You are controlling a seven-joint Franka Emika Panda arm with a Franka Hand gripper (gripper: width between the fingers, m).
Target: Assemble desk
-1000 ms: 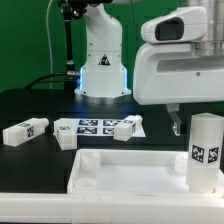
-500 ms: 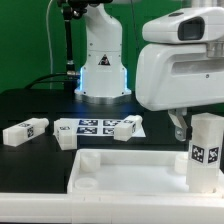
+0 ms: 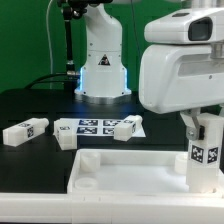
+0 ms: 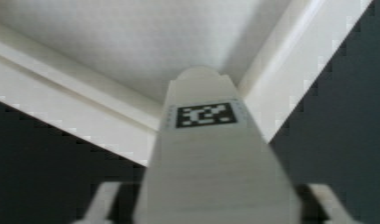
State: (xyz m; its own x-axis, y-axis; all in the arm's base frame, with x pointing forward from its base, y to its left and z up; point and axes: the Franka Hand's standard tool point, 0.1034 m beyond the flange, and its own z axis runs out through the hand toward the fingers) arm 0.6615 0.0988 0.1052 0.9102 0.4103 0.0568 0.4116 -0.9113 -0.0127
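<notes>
The white desk tabletop (image 3: 130,160) lies tray-like at the front, rim up. One white tagged leg (image 3: 207,152) stands upright in its corner at the exterior view's right. My gripper (image 3: 203,126) is lowered over that leg's top. In the wrist view the leg (image 4: 208,140) fills the space between my fingers, so the gripper (image 4: 212,200) is closed on it and grips it. The tabletop's rim (image 4: 80,92) shows beyond the leg.
A loose tagged leg (image 3: 25,130) lies at the exterior view's left, and a small white block (image 3: 65,137) lies beside it. Another leg (image 3: 127,127) lies on the marker board (image 3: 92,126). The robot base (image 3: 103,60) stands behind.
My gripper has turned and closed on the upright leg's top, staying in place. The leg and tabletop have not moved.
</notes>
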